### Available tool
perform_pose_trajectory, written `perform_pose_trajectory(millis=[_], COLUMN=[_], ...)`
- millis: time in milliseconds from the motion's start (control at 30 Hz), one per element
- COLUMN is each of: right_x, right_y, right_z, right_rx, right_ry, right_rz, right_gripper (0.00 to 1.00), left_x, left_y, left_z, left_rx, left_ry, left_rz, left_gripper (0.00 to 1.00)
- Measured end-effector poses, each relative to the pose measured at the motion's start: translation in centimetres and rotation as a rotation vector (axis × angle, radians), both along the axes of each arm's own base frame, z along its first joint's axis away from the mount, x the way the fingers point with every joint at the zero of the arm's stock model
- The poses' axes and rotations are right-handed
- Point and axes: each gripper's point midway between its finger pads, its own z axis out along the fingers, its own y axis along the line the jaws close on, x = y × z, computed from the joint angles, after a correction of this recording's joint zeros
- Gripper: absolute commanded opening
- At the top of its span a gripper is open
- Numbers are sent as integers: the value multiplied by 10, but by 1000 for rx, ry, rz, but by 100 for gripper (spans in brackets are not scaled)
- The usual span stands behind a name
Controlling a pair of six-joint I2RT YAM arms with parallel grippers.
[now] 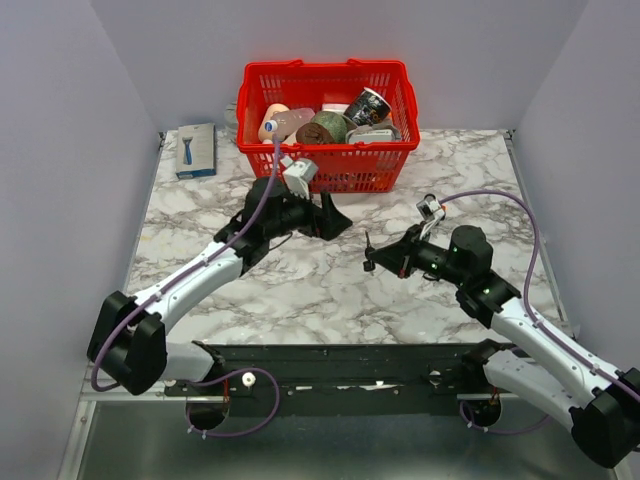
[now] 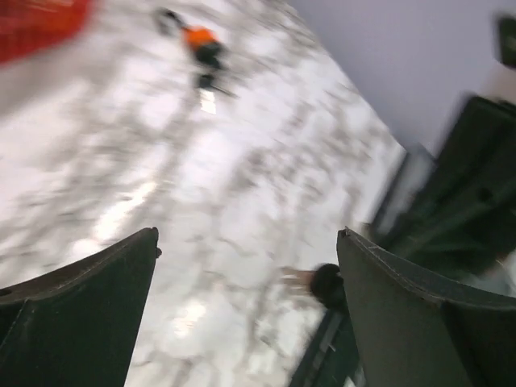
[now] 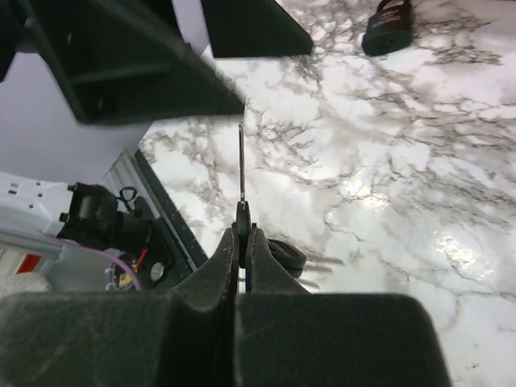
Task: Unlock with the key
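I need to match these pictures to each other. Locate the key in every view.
Top external: the key is right of centre, at the tip of the right gripper.
Left wrist: too blurred to pick the key out.
Right wrist: the key is at centre, its blade pointing up out of the shut right gripper.
Shared landmark: the marble table.

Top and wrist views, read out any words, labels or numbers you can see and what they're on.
Nothing legible.
Blue package: print too small to read.
Patterned cup in the red basket: markings too small.
Key: edge-on, no markings visible.
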Motion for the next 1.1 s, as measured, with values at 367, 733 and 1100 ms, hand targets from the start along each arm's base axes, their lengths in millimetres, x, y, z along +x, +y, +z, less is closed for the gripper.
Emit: perform_pose_trajectory(millis=[367,733,1100], right_x=[10,3,-6], right_y=[-9,-19,-24], right_z=[-1,25,23], right_rx=[-29,-13,-6], right_ry=[-45,-166,-197], right_rz=[-33,-53,-53], right_gripper=[1,1,1], left_x=[131,144,162], left_y=[145,163,147], left_z=[-61,-168,-186], left_rx=[381,593,569], left_ry=[177,471,547], left_rz=[824,1048,1143], left_gripper=[97,96,95])
